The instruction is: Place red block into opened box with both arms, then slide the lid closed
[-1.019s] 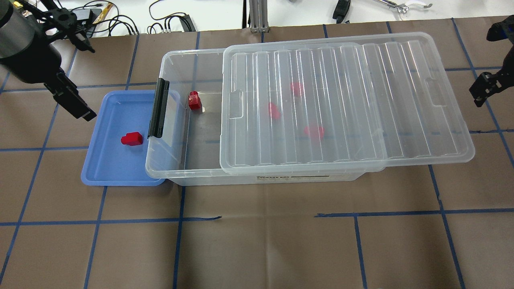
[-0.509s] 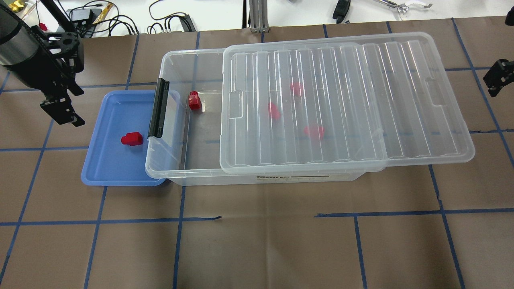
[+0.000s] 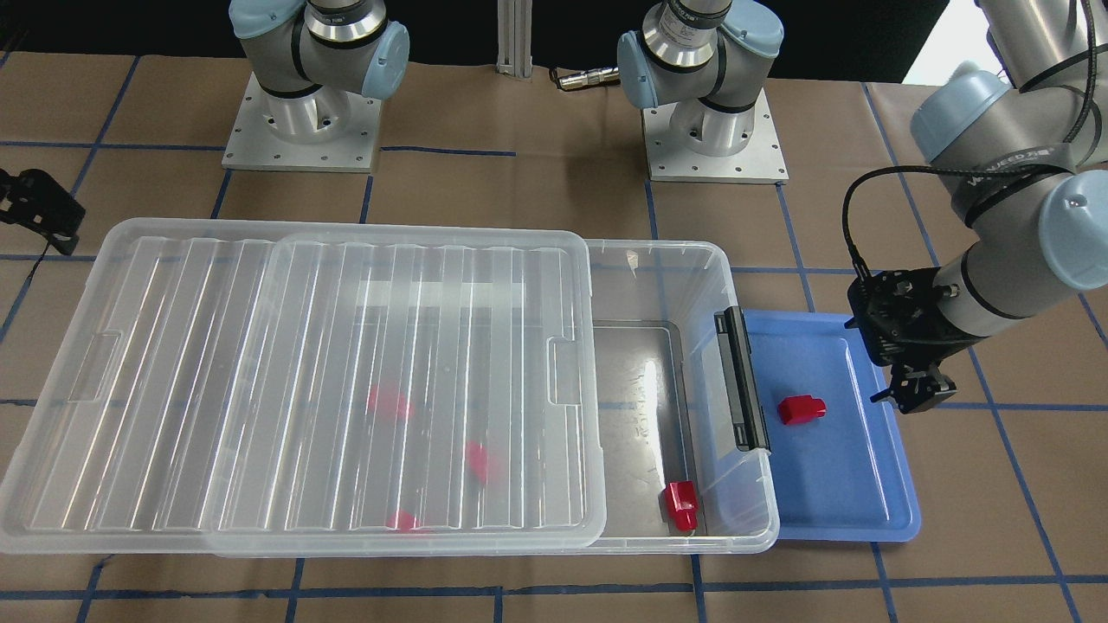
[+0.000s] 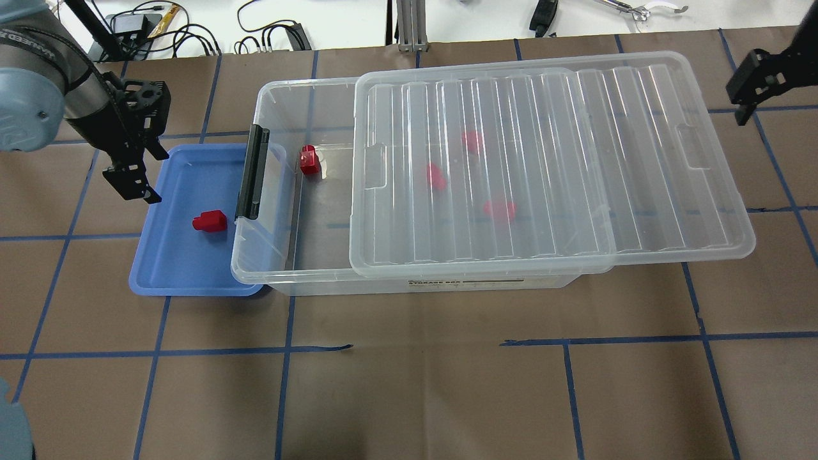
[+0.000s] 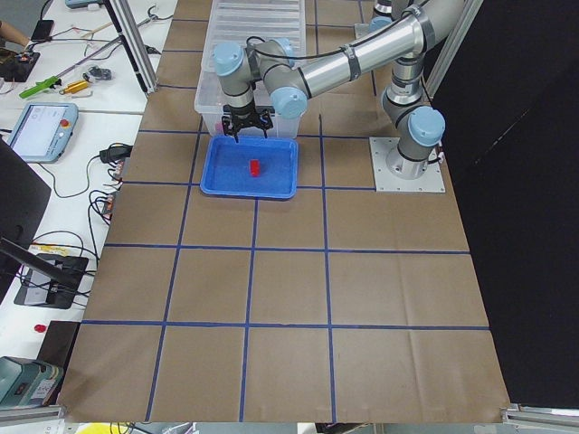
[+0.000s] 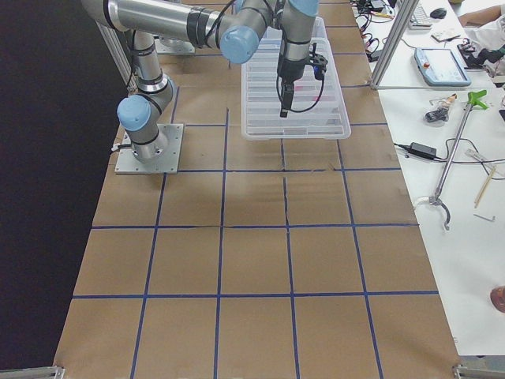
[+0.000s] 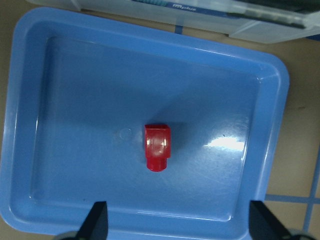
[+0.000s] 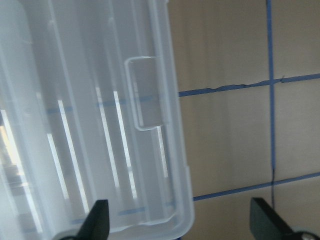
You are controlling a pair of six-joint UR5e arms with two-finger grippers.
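Note:
A red block (image 4: 209,221) (image 7: 157,146) (image 3: 801,409) lies alone in the blue tray (image 4: 160,268). My left gripper (image 4: 137,188) (image 3: 919,396) hangs open over the tray's left edge, pointing down, and the block shows between its fingers (image 7: 97,220) in the wrist view. The clear box (image 4: 255,271) stands to the tray's right, with its black bar (image 4: 251,172) over the tray's rim. The ribbed lid (image 4: 549,166) covers most of the box and overhangs its right end. My right gripper (image 4: 744,102) is open just beyond the lid's right end, above its notch (image 8: 145,92).
Another red block (image 4: 309,160) stands in the uncovered left part of the box, and three more show blurred through the lid. Cables and tools lie on the white bench beyond the table. Blue tape lines cross the brown tabletop.
My left gripper has come right and forward to the blue tray's edge and now points downward. My right gripper has moved away from me and leftward toward the lid's right end.

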